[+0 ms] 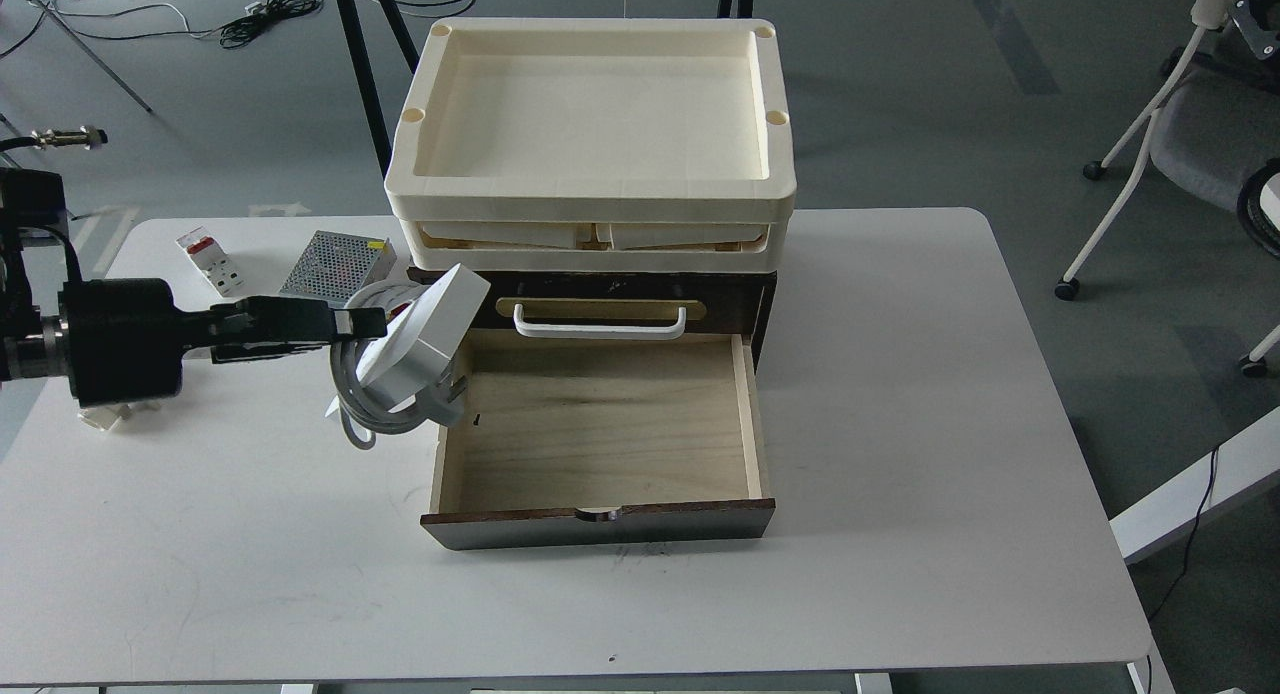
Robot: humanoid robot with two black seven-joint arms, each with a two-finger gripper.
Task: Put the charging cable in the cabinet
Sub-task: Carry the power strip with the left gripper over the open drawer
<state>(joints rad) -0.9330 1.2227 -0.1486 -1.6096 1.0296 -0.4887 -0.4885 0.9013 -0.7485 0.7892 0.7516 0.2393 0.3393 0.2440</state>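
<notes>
The charging cable, a white power strip with a thick cord looped round it, hangs tilted in the air at the left edge of the open lower drawer. My left gripper comes in from the left and is shut on it. The cabinet is a dark brown box at the table's middle; its pale plywood lower drawer is pulled out and empty, and the upper drawer with the white bar handle is closed. My right gripper is out of view.
Two cream plastic trays are stacked on the cabinet. A silver perforated metal box and a small white block with a red switch lie at the back left. A small white fitting peeks from under my left arm.
</notes>
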